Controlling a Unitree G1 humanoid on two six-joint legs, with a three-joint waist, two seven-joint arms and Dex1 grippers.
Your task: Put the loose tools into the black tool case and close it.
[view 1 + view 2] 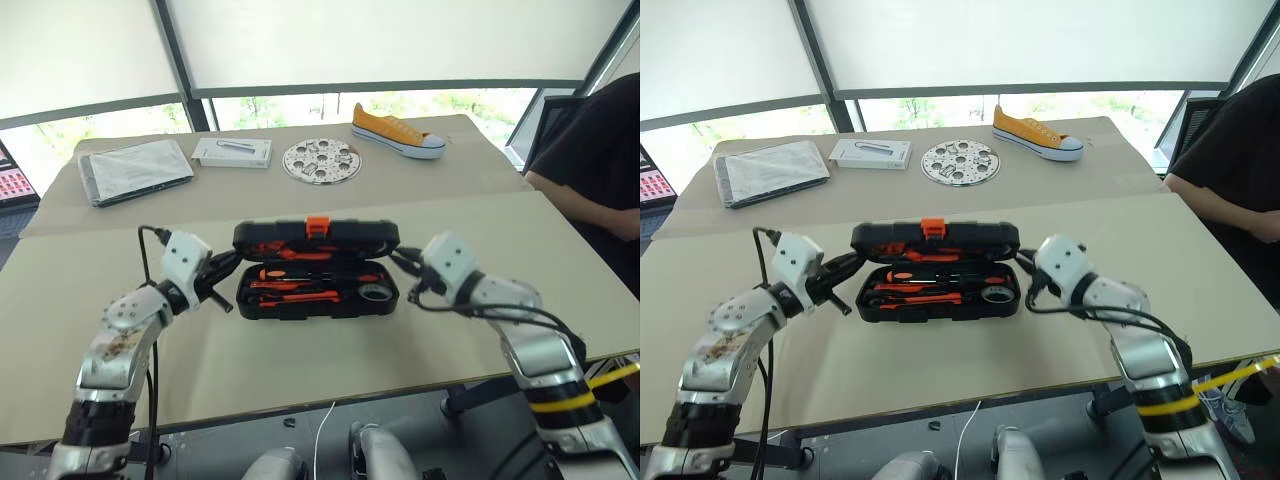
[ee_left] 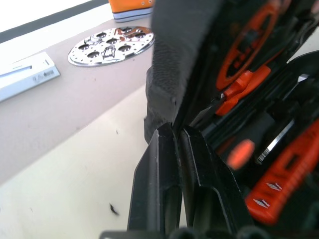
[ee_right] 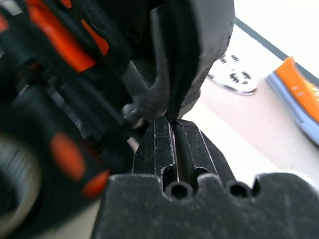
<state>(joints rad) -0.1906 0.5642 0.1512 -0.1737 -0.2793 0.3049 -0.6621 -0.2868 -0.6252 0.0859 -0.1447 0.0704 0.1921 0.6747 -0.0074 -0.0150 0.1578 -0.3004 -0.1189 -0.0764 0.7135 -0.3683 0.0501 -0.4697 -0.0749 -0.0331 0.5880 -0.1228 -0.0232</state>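
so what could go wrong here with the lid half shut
The tool case lid is only partly lowered, with the left end effector and right end effector at its two ends; uneven pushing could skew it or slide the black tool case. A tool standing proud, like the tape roll, could stop the orange latch closing.

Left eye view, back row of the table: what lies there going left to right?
Grey cloth → white box → round metal plate → yellow shoe.
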